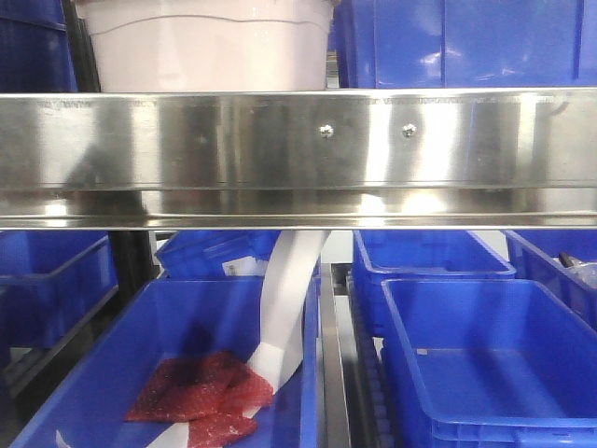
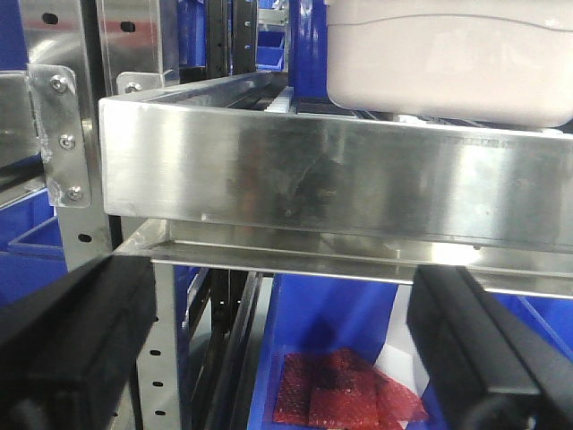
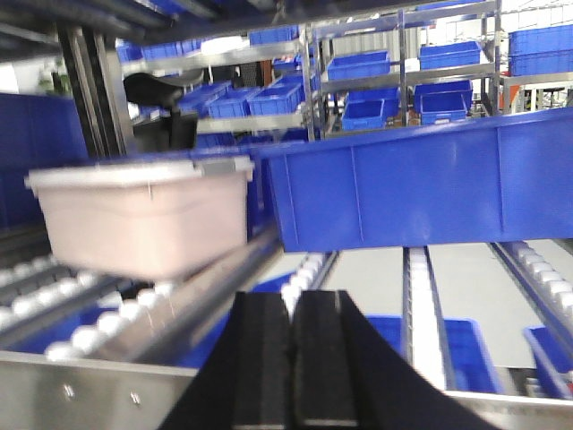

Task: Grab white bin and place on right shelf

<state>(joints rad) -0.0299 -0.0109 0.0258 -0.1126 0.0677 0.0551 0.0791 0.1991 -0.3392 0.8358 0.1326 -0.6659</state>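
The white bin sits on the upper shelf, directly above and behind the mirror-like front rail, to the left of the rail's two small screws. In the left wrist view the white bin rests on the tier behind the steel rail, toward its right end, and no fingers touch it. In the right wrist view the white bin stands on white rollers, its lid in place, just beside a blue crate on its right; this view is blurred. The left gripper is below the rail, its two dark fingers spread well apart and grasping nothing. The right gripper shows its two black fingers pressed together, clenched on nothing, near the front rail and apart from the bin. Below the shelf, a blue crate holds red bubble-wrap pouches and a white strip; a neighbouring blue crate lies to its right.
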